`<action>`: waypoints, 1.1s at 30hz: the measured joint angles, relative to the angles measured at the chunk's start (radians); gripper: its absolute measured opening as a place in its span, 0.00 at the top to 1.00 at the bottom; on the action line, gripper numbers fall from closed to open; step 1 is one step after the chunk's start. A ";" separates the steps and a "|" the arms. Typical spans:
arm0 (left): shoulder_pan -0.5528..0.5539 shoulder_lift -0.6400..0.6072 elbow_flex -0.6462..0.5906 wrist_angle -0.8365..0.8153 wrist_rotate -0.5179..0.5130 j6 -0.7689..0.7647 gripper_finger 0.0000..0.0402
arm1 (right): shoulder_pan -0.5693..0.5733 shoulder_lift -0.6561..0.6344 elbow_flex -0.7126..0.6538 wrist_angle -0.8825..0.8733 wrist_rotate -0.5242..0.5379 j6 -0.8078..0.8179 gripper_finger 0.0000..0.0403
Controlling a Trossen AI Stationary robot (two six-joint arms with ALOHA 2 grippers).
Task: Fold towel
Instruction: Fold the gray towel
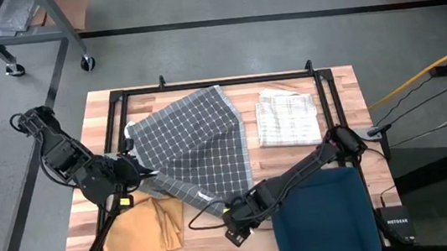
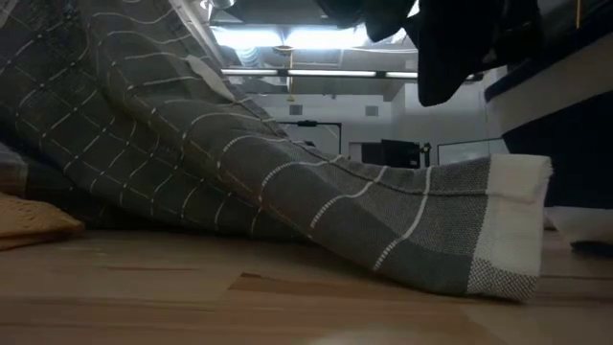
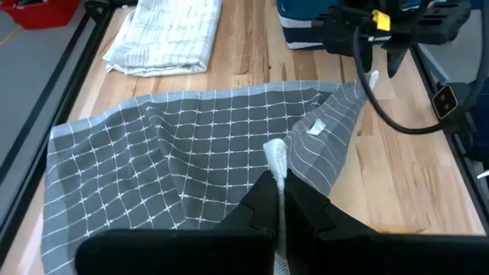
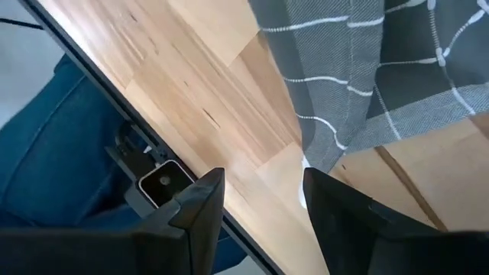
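Observation:
A grey towel [image 1: 196,141] with thin white checks lies spread over the middle of the wooden table. Its left corner is raised in my left gripper [image 1: 138,171], which is shut on it. The towel's near corner [image 2: 498,230], with a white hem, rests on the table. My right gripper [image 4: 263,202] hangs open just above and beside that corner [image 4: 321,156], its fingers pointing steeply down with nothing between them. In the high view it shows at the near middle [image 1: 234,219]. My left gripper pinches the towel's white-hemmed corner [image 3: 276,156] between its two shut fingers, slanting down from the table's left side. The corner is lifted off the table. The cloth slopes away from it down to the table, with loose folds.
A folded white checked towel [image 1: 286,117] lies at the far right. An orange cloth [image 1: 139,232] lies at the near left, and a dark blue fabric box [image 1: 322,215] at the near right. A black rail frame [image 1: 326,97] runs around the work area.

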 joint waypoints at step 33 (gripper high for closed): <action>0.000 0.000 0.000 -0.001 0.000 0.015 1.00 | -0.060 0.024 0.001 -0.113 -0.065 -0.010 0.54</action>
